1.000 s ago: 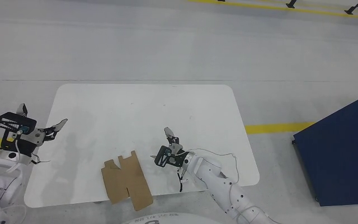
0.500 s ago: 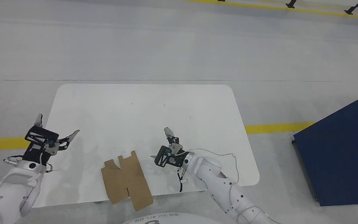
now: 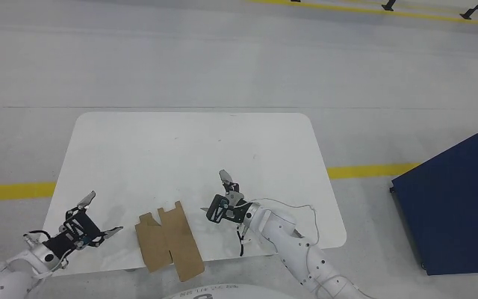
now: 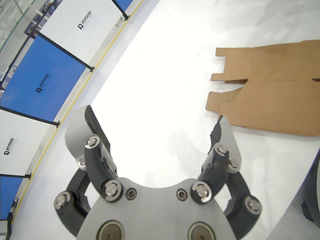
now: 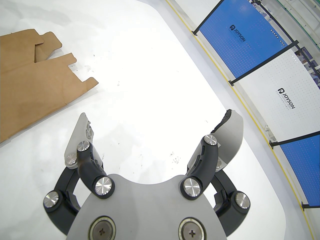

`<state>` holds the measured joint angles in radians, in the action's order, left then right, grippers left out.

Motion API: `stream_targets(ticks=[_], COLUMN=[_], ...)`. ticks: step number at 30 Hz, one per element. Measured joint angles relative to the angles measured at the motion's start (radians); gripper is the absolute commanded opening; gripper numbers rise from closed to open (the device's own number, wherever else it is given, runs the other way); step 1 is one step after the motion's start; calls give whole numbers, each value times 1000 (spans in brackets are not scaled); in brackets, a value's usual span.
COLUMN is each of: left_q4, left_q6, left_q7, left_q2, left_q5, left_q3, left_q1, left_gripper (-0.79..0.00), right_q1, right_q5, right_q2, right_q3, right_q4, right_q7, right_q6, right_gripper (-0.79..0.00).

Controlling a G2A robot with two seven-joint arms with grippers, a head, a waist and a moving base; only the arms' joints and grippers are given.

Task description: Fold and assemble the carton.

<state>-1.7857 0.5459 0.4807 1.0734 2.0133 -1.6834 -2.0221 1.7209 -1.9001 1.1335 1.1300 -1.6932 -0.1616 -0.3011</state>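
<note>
flat carton (image 3: 169, 241) at table (image 3: 187, 149) 7 o'clock: looks light, thin, bends easy; best take flap edge. left gripper (image 4: 153, 114) at its 9, right gripper (image 5: 157, 113) at 3, both fingers wide, empty.

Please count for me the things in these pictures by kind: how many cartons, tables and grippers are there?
carton: 1, lying flat
table: 1
grippers: 2, the left gripper and the right gripper, fingers open on both
Total: 4

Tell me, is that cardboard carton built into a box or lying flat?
Flat. The carton lies collapsed on the table, no walls standing. The left gripper and right gripper, both open, hold nothing.
</note>
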Motion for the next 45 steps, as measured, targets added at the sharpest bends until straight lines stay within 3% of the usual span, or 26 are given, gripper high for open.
stream_targets(ticks=[5, 8, 14, 20, 23, 26, 29, 31, 35, 45], left_q4=[-4, -16, 32, -9, -38, -62, -75, -76, -66, -39], left_q6=[3, -11, -188, -361, -425, -488, -498, -478, -419, -360], left_q7=[-2, -1, 222, 373, 344, 235, 157, 135, 112, 97], left_q2=[-1, -8, -32, -50, -50, -43, -39, -40, -42, -49], left_q5=[3, 114, 385, 548, 593, 631, 688, 722, 778, 791], left_q3=[3, 67, 61, 42, 61, 107, 163, 192, 237, 272], left_q1=[-1, -10, -92, -234, -277, -295, -292, -279, -244, -196], left_gripper=[0, 0, 0, 0, 0, 0, 0, -422, -468, -471], right_q1=[0, 0, 0, 0, 0, 0, 0, 0, 0, 0], right_q5=[0, 0, 0, 0, 0, 0, 0, 0, 0, 0], right_q2=[0, 0, 0, 0, 0, 0, 0, 0, 0, 0], right_q3=[0, 0, 0, 0, 0, 0, 0, 0, 0, 0], right_q4=[0, 0, 0, 0, 0, 0, 0, 0, 0, 0], right_q7=[0, 0, 0, 0, 0, 0, 0, 0, 0, 0], right_q6=[0, 0, 0, 0, 0, 0, 0, 0, 0, 0], right_gripper=[0, 0, 0, 0, 0, 0, 0, 0, 0, 0])
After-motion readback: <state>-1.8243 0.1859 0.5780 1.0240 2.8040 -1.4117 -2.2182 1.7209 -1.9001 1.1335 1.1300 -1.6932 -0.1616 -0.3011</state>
